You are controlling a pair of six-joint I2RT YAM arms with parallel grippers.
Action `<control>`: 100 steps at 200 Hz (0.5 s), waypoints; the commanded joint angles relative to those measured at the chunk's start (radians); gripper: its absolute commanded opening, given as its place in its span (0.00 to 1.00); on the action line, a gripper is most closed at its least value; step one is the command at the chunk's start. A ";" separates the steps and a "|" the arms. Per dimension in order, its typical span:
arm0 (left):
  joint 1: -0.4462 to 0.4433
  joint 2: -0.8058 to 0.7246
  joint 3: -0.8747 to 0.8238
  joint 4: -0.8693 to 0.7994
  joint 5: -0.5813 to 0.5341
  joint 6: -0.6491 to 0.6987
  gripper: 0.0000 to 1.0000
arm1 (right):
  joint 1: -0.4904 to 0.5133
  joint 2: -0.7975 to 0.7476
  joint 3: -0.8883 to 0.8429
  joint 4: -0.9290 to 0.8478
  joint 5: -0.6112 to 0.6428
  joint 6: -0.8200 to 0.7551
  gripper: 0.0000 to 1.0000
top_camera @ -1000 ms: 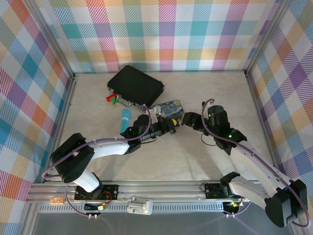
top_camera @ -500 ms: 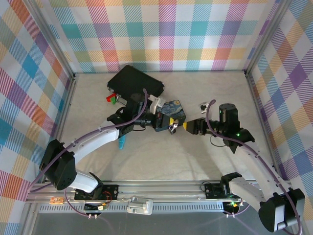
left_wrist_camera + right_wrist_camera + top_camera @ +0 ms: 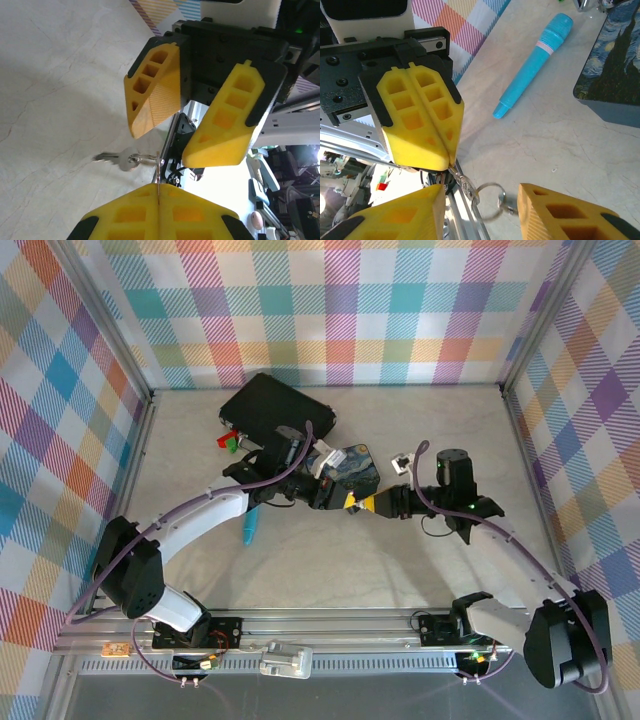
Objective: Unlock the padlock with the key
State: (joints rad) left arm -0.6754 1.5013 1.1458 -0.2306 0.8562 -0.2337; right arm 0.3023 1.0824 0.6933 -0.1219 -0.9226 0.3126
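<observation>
While left pincer (image 3: 451, 162) clenches the key (image 3: 465, 184) | right pincer (image 3: 480, 192) parted, tips near its dangling ring (image 3: 489, 200)

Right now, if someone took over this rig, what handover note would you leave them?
The left gripper is shut on the key, pinching a thin metal piece of it; the ring dangles from the key.
The right gripper is open, its fingers either side of the ring, facing the left one.
Where the padlock is I cannot tell.
Done: key picked up. Left: insert it in the padlock and turn it to unlock.
</observation>
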 commanded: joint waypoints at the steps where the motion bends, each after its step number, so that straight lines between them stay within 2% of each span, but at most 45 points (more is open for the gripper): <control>1: 0.004 0.020 0.037 -0.003 0.047 0.027 0.00 | 0.017 0.015 -0.016 0.075 -0.044 0.014 0.39; 55: 0.005 0.024 0.029 0.017 0.043 0.011 0.00 | 0.042 0.051 -0.025 0.127 -0.079 0.063 0.28; 84: 0.007 0.010 0.024 0.023 0.018 0.009 0.00 | 0.046 0.050 -0.040 0.119 -0.074 0.060 0.28; 100: 0.007 0.001 0.019 0.032 0.015 0.001 0.00 | 0.046 0.050 -0.044 0.119 -0.075 0.058 0.18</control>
State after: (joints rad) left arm -0.6754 1.5288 1.1511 -0.2302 0.8707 -0.2340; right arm 0.3416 1.1328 0.6685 -0.0341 -0.9627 0.3756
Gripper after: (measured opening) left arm 0.062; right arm 0.242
